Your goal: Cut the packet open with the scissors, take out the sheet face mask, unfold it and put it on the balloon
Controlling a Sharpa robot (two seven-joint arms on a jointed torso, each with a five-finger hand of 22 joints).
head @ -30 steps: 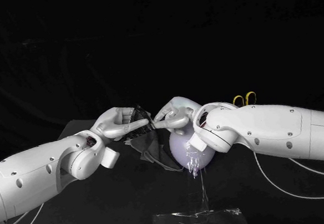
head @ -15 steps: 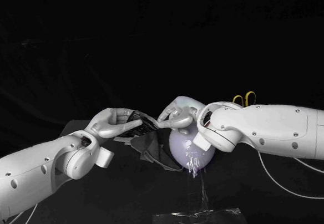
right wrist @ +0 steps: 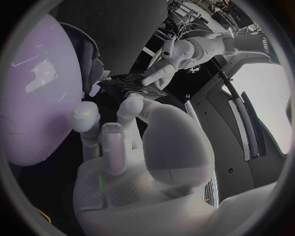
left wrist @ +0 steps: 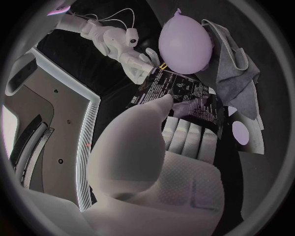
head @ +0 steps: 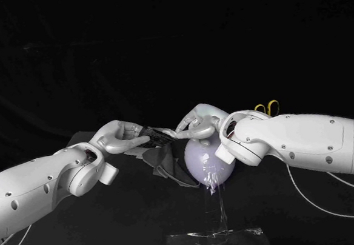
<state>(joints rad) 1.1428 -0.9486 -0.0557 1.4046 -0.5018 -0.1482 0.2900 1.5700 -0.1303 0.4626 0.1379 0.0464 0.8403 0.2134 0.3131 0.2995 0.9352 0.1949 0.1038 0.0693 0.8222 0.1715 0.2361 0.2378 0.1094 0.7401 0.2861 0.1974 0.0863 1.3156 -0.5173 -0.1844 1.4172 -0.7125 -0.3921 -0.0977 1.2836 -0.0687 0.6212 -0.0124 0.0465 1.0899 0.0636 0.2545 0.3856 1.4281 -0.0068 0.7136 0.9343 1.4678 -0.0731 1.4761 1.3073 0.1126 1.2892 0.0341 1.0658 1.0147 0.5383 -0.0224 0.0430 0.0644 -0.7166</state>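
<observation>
A pale lilac balloon (head: 207,162) lies at the table's middle. To the left of it my left hand (head: 125,140) grips a black printed packet (left wrist: 176,92) between thumb and fingers. My right hand (head: 197,126) meets it from the other side, fingertips pinching the packet's (head: 159,136) far corner, as the left wrist view shows for the right hand (left wrist: 134,55). The right wrist view has the packet (right wrist: 128,84) just beyond my right hand (right wrist: 120,135), with the balloon (right wrist: 37,83) beside it. Yellow scissors handles (head: 268,108) peek out behind my right arm.
A dark grey cloth lies on the table beside the balloon; it shows as grey folds (left wrist: 231,58) in the left wrist view. Clear tape (head: 217,239) fixes the balloon's knotted end to the table near the front. White cables trail under both arms.
My left hand has sunk a little and turned, bringing the packet lower and flatter. The right hand stays at the packet's edge, and the balloon has not moved.
</observation>
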